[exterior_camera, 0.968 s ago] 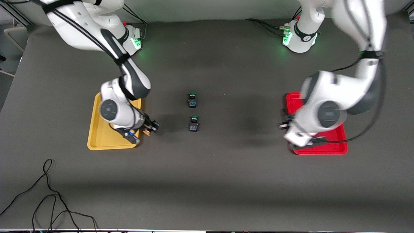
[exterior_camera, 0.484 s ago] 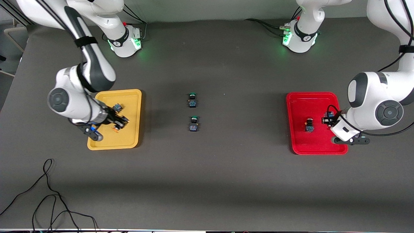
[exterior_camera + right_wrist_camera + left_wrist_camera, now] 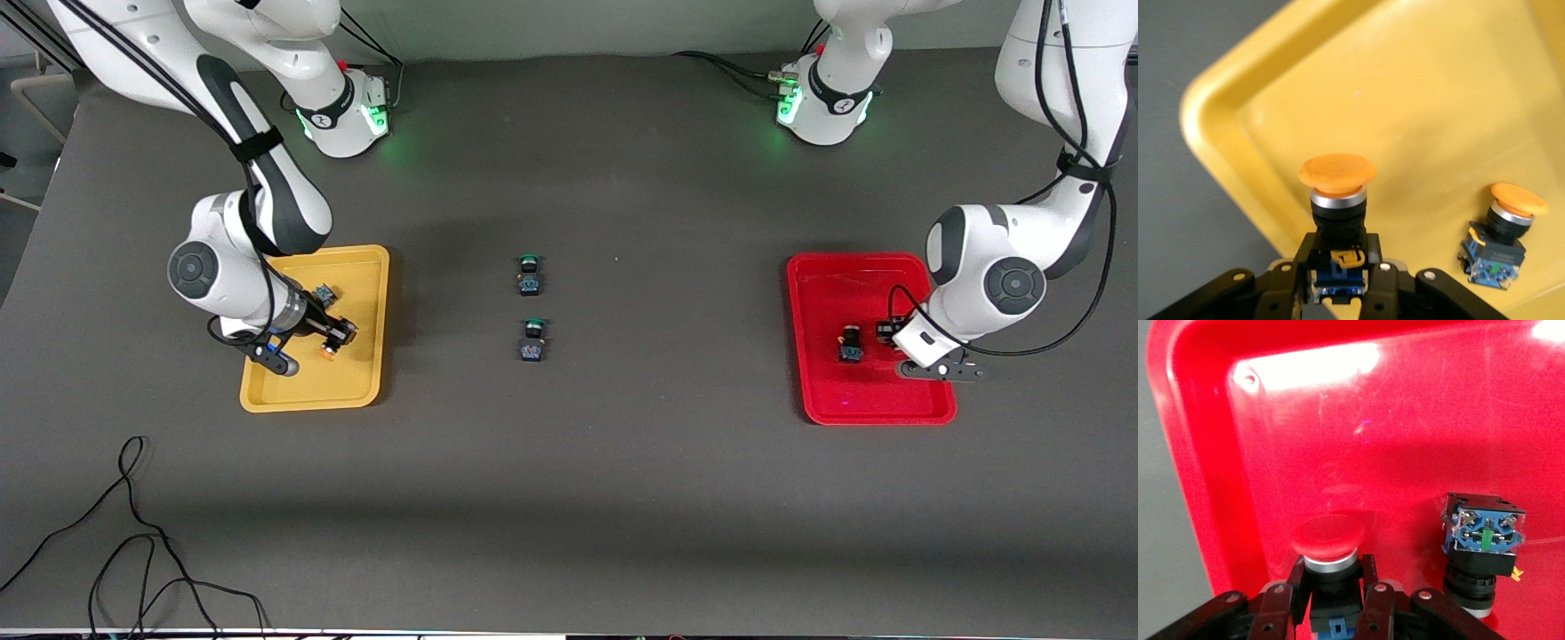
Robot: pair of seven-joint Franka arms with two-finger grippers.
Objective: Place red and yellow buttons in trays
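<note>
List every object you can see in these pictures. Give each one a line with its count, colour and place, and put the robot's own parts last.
yellow tray: one, yellow, at the right arm's end of the table.
red tray: one, red, at the left arm's end of the table.
orange-capped buttons: two; one lying in the yellow tray, one held over it.
red-capped buttons: two; one lying in the red tray, one held over it.
green-capped buttons: two, mid-table, one farther from the front camera than the other.
cable: one, black, near the table's front edge.
right gripper: shut on an orange-capped button, over the yellow tray.
left gripper: shut on a red-capped button, over the red tray.
</note>
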